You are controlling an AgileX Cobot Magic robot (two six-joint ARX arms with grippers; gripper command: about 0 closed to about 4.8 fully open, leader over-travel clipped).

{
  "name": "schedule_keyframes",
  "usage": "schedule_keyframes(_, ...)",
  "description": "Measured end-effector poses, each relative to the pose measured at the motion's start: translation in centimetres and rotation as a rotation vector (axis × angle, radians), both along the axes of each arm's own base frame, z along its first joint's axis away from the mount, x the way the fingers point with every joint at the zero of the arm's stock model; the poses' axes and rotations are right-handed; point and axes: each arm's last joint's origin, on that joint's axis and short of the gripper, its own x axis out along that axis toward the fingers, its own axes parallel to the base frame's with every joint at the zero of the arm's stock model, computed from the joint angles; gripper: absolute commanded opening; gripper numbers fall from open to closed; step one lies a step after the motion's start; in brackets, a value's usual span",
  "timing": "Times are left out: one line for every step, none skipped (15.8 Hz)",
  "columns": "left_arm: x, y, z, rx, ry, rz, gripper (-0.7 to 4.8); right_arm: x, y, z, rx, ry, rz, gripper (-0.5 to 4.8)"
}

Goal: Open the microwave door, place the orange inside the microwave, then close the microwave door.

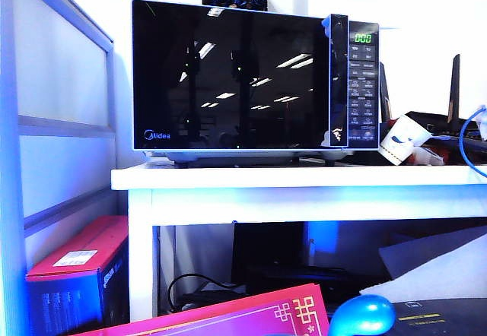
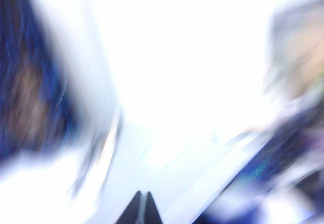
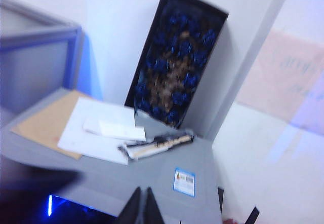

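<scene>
Standing on the white bench (image 1: 304, 178), the microwave (image 1: 255, 81) is seen with the microwave door (image 1: 228, 74) fully closed, its handle strip at the right edge beside the button column. The orange cannot be found in any view; only a glossy blue rounded object (image 1: 361, 315) lies at the near edge of the exterior view, so the fruit's place cannot be told.

Neither arm is shown in the exterior view. The left hand (image 2: 142, 206) is seen only in its own badly blurred wrist view, where its fingertips appear nearly together with nothing visible between them. The right hand (image 3: 142, 203) is closed and empty, held above a grey surface (image 3: 197, 155) carrying papers and a dark box of blue items, the top of the microwave.

The door is judged not yet opened. Risk is seen mainly in the left arm's blur: a fast approach could strike the glossy door instead of catching the handle strip. With nearly closed fingers, the handle could be missed or the microwave shoved along the bench.
</scene>
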Motion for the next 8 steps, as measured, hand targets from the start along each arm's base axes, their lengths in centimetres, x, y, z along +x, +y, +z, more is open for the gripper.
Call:
schedule_keyframes(-3.8,2.2,3.3,0.000,-0.007,-0.059,-0.05,-0.8,-0.3,0.4,0.007,-0.015,0.000,-0.05)
schedule_keyframes(-6.6,4.3,5.4,-0.007,-0.001,-0.070,-0.05,-1.6,-0.7,0.8,0.013,-0.031,0.000,-0.05)
schedule_keyframes(-9.9,6.9,7.5,-0.016,0.009,-0.073,-0.05,-2.8,-1.2,1.3,0.023,-0.053,0.000,-0.05)
schedule_keyframes(-15.4,11.2,10.1,-0.036,-0.009,-0.083,-0.05,-5.1,-2.2,1.9,0.048,-0.057,0.003,-0.05)
schedule_keyframes(-19.2,14.2,11.6,-0.071,-0.055,-0.090,-0.05,-7.1,-3.1,2.2,0.065,-0.044,0.011,-0.05)
schedule_keyframes(-22.5,17.1,12.4,-0.094,-0.081,-0.089,-0.05,-9.3,-4.0,2.4,0.089,-0.041,0.015,-0.05)
schedule_keyframes(-25.7,19.8,12.7,-0.115,-0.093,-0.090,-0.05,-11.8,-5.1,2.8,0.120,-0.059,0.019,-0.05)
schedule_keyframes(-28.1,21.8,12.7,-0.122,-0.102,-0.091,-0.05,-13.9,-6.0,3.2,0.139,-0.088,0.021,-0.05)
